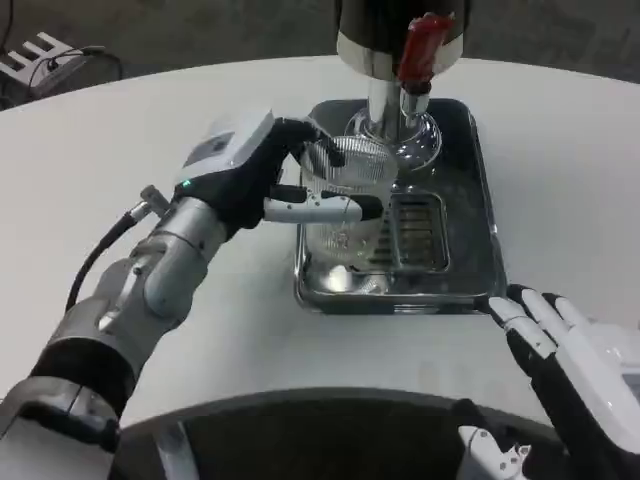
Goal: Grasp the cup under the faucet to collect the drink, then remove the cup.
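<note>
The clear ribbed plastic cup (345,195) stands over the shiny steel drip tray (480,255), just left of the dispenser's chrome column (383,100) and below-left of the red tap lever (420,48). We see the left hand (262,170) wrapped around it, fingers (320,208) clamped across the cup's front and others curling behind its rim. A slotted grate (415,232) lies in the tray beside the cup. The right hand (565,350) hovers near the tray's front right corner, fingers spread apart, holding nothing, above the white round table (150,110).
</note>
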Robot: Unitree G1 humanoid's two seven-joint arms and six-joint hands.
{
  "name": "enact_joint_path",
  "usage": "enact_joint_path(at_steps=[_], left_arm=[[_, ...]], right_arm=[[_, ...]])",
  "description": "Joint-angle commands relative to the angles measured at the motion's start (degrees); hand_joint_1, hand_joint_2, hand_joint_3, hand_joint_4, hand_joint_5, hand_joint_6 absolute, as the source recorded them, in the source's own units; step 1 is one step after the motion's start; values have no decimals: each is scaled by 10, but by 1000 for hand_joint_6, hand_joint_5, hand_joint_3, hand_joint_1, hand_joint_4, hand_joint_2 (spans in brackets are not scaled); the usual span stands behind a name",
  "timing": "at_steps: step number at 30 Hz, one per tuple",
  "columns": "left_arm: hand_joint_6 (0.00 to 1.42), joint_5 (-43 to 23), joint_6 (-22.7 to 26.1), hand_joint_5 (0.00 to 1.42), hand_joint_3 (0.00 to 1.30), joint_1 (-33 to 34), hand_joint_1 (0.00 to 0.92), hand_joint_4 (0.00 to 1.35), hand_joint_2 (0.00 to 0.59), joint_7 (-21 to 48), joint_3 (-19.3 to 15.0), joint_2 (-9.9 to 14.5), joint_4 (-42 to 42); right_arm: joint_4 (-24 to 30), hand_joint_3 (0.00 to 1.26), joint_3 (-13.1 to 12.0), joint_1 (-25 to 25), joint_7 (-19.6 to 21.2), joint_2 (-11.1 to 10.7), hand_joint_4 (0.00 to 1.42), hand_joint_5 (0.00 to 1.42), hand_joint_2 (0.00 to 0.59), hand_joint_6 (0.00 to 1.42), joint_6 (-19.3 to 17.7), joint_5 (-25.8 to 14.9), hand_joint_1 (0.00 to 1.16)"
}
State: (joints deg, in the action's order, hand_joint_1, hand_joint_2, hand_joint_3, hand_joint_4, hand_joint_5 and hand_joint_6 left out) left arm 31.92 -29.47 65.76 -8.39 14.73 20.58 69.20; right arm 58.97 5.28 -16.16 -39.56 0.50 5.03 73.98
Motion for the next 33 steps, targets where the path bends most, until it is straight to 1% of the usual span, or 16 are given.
enact_joint_path(at_steps=[1,8,12,14,18,20,22,23,25,27,30,32,33], left_arm=[[1424,4,13,1406,1078,32,469,1186,74,-21,12,-10,15],[1424,13,44,1406,1078,61,469,1186,74,-36,34,-33,37],[1424,16,55,1406,1078,70,462,1172,78,-48,41,-42,42],[1424,21,60,1372,1055,74,457,1150,74,-54,45,-47,45],[1389,29,71,1256,949,81,452,1014,67,-54,55,-54,51],[1358,28,78,1160,840,82,427,902,72,-49,57,-57,53],[1290,26,82,1043,683,83,387,770,82,-42,58,-59,56],[1268,25,84,1004,642,84,373,726,87,-39,59,-59,57],[1150,25,88,888,557,85,338,639,81,-30,62,-59,59],[1085,25,91,817,496,86,310,576,78,-26,63,-59,60],[870,26,95,643,406,88,259,446,60,-25,66,-57,60],[719,25,97,535,346,90,229,364,59,-22,67,-55,60],[661,25,98,498,326,90,219,341,55,-19,67,-55,61]], right_arm=[[10,96,-15,-8,0,-2,0,0,452,75,-6,-15,369],[10,102,-36,-11,-2,-10,0,0,452,78,-4,-37,368],[10,104,-53,-12,-4,-18,0,0,452,79,0,-51,368],[10,104,-58,-12,-5,-20,0,0,452,80,0,-56,368],[7,105,-67,-10,-9,-24,0,0,452,80,2,-64,368],[6,105,-68,-8,-12,-27,0,0,452,80,3,-66,368],[5,105,-68,-5,-13,-28,0,0,452,80,5,-66,368],[4,105,-67,-2,-14,-29,0,0,452,80,6,-66,368],[2,105,-66,1,-16,-29,0,0,452,82,8,-65,368],[1,105,-64,2,-16,-29,0,0,452,85,8,-65,368],[1,105,-62,3,-17,-29,0,0,452,89,10,-63,368],[1,105,-61,3,-17,-29,0,0,452,91,10,-62,368],[1,105,-61,2,-16,-29,0,0,452,91,11,-62,368]])
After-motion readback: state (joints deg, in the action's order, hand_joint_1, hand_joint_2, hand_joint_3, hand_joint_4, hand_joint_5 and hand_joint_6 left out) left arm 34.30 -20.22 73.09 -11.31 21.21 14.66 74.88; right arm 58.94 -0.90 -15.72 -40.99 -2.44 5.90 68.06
